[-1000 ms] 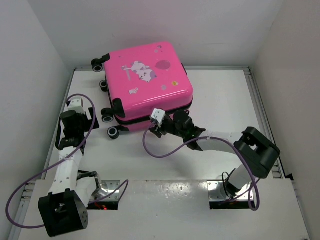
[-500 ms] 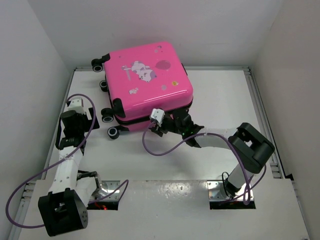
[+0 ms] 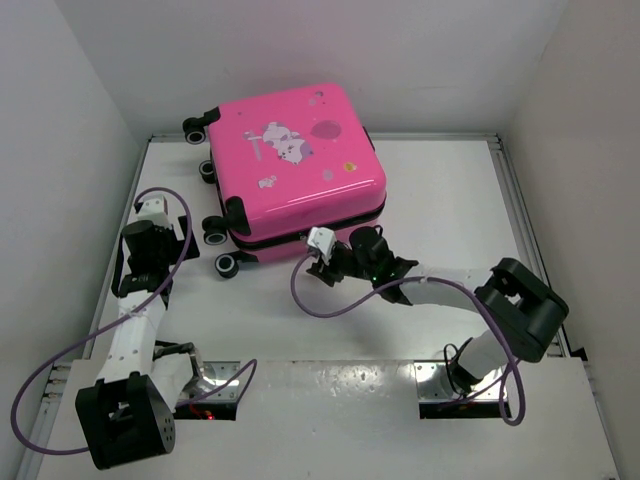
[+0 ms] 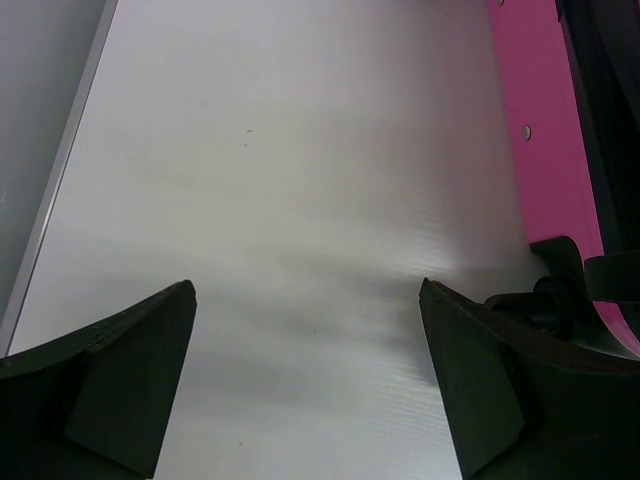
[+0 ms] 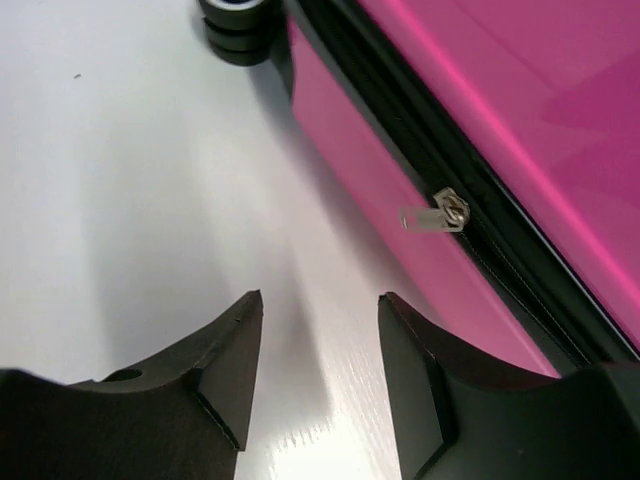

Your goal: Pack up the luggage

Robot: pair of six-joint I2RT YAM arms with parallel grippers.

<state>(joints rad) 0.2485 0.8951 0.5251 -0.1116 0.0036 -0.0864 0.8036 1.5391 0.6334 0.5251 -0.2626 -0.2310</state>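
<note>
The luggage point(image 3: 295, 165) is lying flat and looks closed at the far middle of the table point(image 3: 440, 200), with its zipper pull point(image 5: 435, 218) sticking out of the near side. Our right gripper point(image 5: 320, 310) sits just short of that pull, jaws partly apart and nothing in them, while the left gripper point(image 4: 307, 290) hangs wide open over bare table next to a wheel point(image 4: 550, 295). Our worry is that the pull is tiny and off to one side of the jaws, so closing here likely grabs air. Nothing braces the case either, so a tug could drag it.
</note>
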